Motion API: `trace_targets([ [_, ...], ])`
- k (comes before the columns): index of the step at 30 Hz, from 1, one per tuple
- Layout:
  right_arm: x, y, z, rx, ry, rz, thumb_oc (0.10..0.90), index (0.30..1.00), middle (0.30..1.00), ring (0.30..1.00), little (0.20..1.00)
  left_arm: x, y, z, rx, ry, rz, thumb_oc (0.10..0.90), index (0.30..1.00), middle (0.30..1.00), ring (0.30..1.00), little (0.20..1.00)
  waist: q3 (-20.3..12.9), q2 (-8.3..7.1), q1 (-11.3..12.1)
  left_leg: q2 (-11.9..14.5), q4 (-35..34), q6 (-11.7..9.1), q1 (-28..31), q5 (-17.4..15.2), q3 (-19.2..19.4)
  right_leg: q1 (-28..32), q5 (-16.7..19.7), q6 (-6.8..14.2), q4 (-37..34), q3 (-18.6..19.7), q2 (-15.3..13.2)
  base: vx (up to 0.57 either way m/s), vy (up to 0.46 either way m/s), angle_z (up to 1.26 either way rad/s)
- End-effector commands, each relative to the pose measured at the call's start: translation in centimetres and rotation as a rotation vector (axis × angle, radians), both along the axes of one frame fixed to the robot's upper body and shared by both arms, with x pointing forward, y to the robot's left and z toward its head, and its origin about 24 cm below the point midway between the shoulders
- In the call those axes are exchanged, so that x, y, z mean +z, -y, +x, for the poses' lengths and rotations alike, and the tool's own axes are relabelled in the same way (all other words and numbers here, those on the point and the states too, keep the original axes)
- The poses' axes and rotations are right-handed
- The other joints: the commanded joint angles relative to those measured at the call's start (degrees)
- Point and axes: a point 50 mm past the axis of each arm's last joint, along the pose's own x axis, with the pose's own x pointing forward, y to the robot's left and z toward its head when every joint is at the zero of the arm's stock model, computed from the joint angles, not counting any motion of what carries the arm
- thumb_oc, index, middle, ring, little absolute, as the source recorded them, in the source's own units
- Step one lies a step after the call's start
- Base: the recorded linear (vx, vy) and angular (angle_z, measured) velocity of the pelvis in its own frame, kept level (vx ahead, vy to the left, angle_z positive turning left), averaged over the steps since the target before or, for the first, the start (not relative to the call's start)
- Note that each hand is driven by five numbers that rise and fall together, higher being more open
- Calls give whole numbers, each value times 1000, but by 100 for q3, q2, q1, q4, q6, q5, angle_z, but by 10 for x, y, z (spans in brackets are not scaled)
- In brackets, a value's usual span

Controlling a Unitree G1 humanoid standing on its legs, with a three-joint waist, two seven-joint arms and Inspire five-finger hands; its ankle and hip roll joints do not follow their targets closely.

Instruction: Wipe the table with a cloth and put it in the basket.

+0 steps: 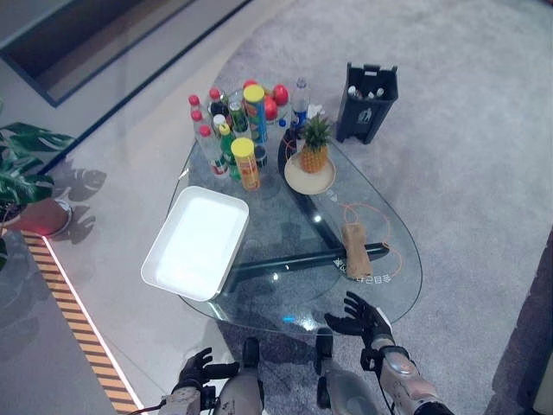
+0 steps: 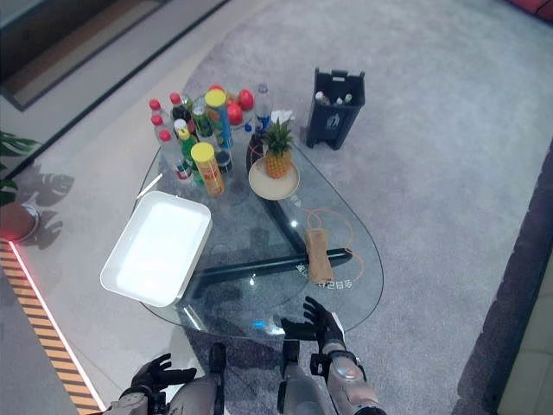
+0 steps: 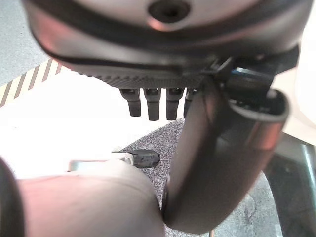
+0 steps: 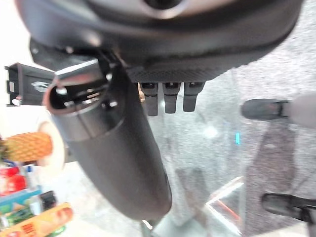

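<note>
The glass worktop [image 1: 259,285] stands unwiped as the job looks barely begun: the folded tan cloth [image 1: 355,251] lies untouched near the worktop's near right edge, on a loop of orange cord [image 1: 371,226], and nothing has gone into the white basket [image 1: 197,242] resting at the left side of the glass. Grasping, wiping and dropping the cloth in the basket all appear to remain. A black bin [image 1: 366,101] sits on the carpet beyond the far edge. Crowding the far corner are a cluster of bottles and cans [image 1: 233,130], a yellow-lidded tube [image 1: 246,164] and a pineapple [image 1: 314,147] on a plate [image 1: 309,179], likely obstacles to a full sweep. A potted plant [image 1: 26,173] stands at the left. The right hand [image 1: 363,318] hovers at the near rim, fingers spread and empty, close to the cloth; the left hand [image 1: 197,370] hangs low beside the worktop, fingers loosely relaxed, holding nothing.
</note>
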Motion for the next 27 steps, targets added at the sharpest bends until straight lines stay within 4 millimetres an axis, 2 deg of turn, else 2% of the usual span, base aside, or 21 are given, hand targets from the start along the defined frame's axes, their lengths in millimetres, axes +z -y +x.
trace_targets([
  [1, 44, 0, 23, 11, 244, -80, 800, 900, 900, 900, 900, -3, 11, -3, 3, 11, -7, 800, 900, 900, 900, 900, 90, -130, -164, -539, 526, 317, -521, -101, -73, -456, -322, -39, 822, 293, 121, -60, 33, 3],
  [4, 64, 4, 32, -12, 340, -151, 800, 900, 900, 900, 900, 2, 12, 8, 0, 52, -9, 800, 900, 900, 900, 900, 232, -92, -171, -575, 621, 328, -687, -97, -46, -628, -331, -51, 941, 278, 119, -50, 23, 4],
  [6, 84, 7, 38, -52, 432, -184, 800, 900, 900, 900, 900, 5, 12, 13, -1, 74, -8, 800, 900, 900, 900, 900, 359, -70, -177, -600, 763, 336, -877, -101, -21, -827, -357, -60, 1106, 267, 117, -45, 10, 1],
  [8, 91, 9, 41, -68, 466, -180, 800, 900, 900, 900, 900, 6, 12, 15, -2, 79, -7, 800, 900, 900, 900, 900, 407, -62, -183, -611, 823, 337, -954, -107, -18, -896, -367, -66, 1156, 262, 118, -16, 10, 0],
  [13, 138, 7, 51, -129, 690, -229, 800, 900, 900, 900, 900, 12, 15, 26, 20, 122, -16, 800, 900, 900, 900, 900, 711, -8, -212, -663, 1155, 349, -1372, -130, 22, -1308, -398, -90, 1457, 239, 112, -38, 28, -1],
  [15, 146, 7, 52, -144, 726, -242, 800, 900, 900, 900, 900, 13, 16, 27, 26, 131, -19, 800, 900, 900, 900, 900, 757, 3, -214, -672, 1204, 353, -1436, -140, 25, -1371, -404, -90, 1503, 237, 110, -9, 16, -1],
  [16, 160, 7, 53, -172, 800, -279, 800, 900, 900, 900, 900, 13, 17, 28, 29, 143, -24, 800, 900, 900, 900, 900, 802, 25, -220, -682, 1286, 360, -1591, -158, 41, -1525, -412, -90, 1574, 226, 103, -20, 45, 1],
  [18, 168, 6, 53, -191, 848, -313, 800, 900, 900, 900, 900, 14, 17, 29, 35, 147, -30, 800, 900, 900, 900, 900, 802, 46, -230, -686, 1333, 360, -1708, -162, 45, -1634, -409, -92, 1606, 226, 98, -7, 50, 1],
  [21, 194, 5, 53, -255, 979, -372, 800, 900, 900, 900, 900, 13, 22, 28, 43, 148, -42, 800, 900, 900, 900, 900, 802, 95, -234, -703, 1366, 371, -1936, -162, 71, -1874, -406, -105, 1651, 225, 91, 2, 55, -3],
  [27, 215, 9, 54, -383, 1067, -383, 800, 900, 900, 900, 900, 14, 26, 32, 34, 142, -48, 800, 900, 900, 900, 900, 802, 104, -210, -723, 1474, 384, -2194, -175, 78, -2121, -408, -101, 1746, 217, 69, 0, 0, 0],
])
